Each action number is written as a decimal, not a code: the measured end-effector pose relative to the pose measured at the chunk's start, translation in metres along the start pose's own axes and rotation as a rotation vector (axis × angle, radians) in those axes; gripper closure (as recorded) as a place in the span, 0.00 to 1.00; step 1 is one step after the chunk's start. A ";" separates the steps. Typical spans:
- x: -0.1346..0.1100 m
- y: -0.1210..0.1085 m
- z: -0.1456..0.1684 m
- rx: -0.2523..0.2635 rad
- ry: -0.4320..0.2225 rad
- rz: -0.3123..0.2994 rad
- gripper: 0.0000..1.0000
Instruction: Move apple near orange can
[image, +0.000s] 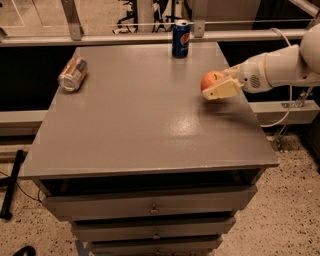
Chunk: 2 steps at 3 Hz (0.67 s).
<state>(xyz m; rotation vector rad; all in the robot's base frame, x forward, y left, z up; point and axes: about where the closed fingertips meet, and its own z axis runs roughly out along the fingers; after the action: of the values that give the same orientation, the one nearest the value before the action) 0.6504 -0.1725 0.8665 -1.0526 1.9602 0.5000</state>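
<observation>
**Apple held at the right edge, can far across the worktop**

Camera view: Grasping of the apple (212, 79) by the gripper (210, 87) is seen at the right side of the worktop (140, 120). One pale finger (222, 90) is pressed along the apple's near side, and the other is hidden behind the fruit. The apple appears to be carried just clear of the surface, judging by the soft shadow cast beneath it, so that it can be moved without rolling. The white arm (280, 70) is reached in from the right.

The orange can (72, 74) is laid on its side at the far left, well apart from the apple, so most of the crossing is judged to remain. A blue Pepsi can (180, 38) is stood upright at the far edge, between the two but set back.

The worktop is a smooth grey slab with a dull sheen. Drawers (150, 206) are fitted beneath it, and a speckled floor (285, 220) is seen around it.
</observation>
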 end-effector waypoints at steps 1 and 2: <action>-0.023 -0.001 -0.020 0.035 -0.038 -0.045 1.00; -0.023 -0.001 -0.020 0.034 -0.038 -0.045 1.00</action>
<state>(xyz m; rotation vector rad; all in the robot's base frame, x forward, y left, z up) 0.6484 -0.1745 0.8968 -1.0557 1.9008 0.4576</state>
